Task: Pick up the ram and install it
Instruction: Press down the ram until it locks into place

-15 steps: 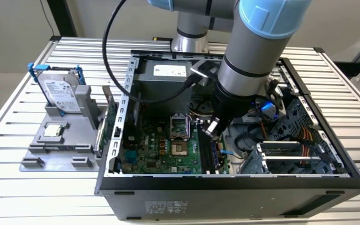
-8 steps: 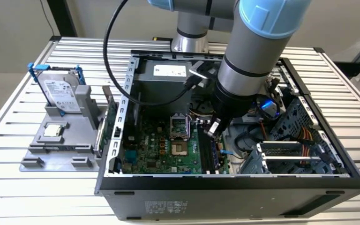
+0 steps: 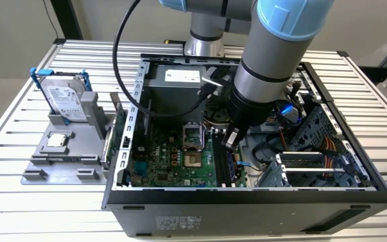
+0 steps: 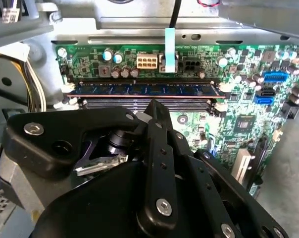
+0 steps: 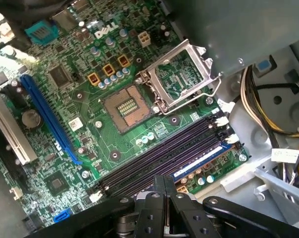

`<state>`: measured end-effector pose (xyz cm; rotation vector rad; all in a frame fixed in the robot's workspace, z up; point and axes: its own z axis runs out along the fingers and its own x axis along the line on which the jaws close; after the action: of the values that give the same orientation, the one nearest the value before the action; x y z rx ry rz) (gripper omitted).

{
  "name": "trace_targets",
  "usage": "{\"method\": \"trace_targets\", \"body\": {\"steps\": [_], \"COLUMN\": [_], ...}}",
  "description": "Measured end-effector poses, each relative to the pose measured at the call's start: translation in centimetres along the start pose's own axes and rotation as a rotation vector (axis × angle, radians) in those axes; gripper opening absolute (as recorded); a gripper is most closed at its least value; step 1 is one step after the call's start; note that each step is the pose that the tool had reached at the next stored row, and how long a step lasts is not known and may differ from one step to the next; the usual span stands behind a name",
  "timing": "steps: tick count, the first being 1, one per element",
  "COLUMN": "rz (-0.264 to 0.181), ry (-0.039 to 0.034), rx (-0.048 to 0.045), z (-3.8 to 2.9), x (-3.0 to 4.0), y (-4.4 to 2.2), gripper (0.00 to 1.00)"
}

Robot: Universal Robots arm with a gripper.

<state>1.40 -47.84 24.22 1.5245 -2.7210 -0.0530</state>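
A: Looking just past your gripper (image 4: 154,111), the ram (image 4: 147,89) already sits in its slot with the white latches at both ends

B: Fingers pressed together, holding nothing?

A: Yes. If you push off-centre, one end could stay unlatched and strain the motherboard (image 5: 90,94)
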Motion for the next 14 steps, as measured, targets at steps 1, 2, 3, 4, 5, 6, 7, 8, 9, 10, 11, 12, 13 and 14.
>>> {"method": "trace_targets", "body": {"steps": [1,2,3,4,5,6,7,8,9,10,11,12,13,14], "rz": [-0.012,-0.024,-0.035,-0.046,-0.056,-0.065,-0.075,-0.083,-0.092,-0.101,-0.11,-0.119,-0.13,-0.14], "ry": [0.0005,0.001,0.0014,0.0018,0.0022,0.0026,0.003,0.0034,0.0038,0.0042,0.0045,0.0049,0.0053,0.0057], "rx": [0.0,0.0001,0.0001,0.0001,0.0002,0.0002,0.0002,0.0002,0.0002,0.0003,0.0003,0.0003,0.0004,0.0004], "z": [0.0,0.0,0.0,0.0,0.0,0.0,0.0,-0.01,-0.01,-0.01,-0.01,-0.01,-0.01,-0.01], "x": [0.0,-0.01,-0.01,-0.01,-0.01,-0.03,-0.05,-0.06,-0.08,-0.09,-0.1,-0.11,-0.12,-0.13], "y": [0.0,0.01,0.01,0.01,0.0,-0.02,-0.06,-0.08,-0.1,-0.12,-0.14,-0.15,-0.16,-0.16], "gripper": [0.0,0.0,0.0,0.0,0.0,0.0,0.0,0.0,0.0,0.0,0.0,0.0,0.0,0.0]}}
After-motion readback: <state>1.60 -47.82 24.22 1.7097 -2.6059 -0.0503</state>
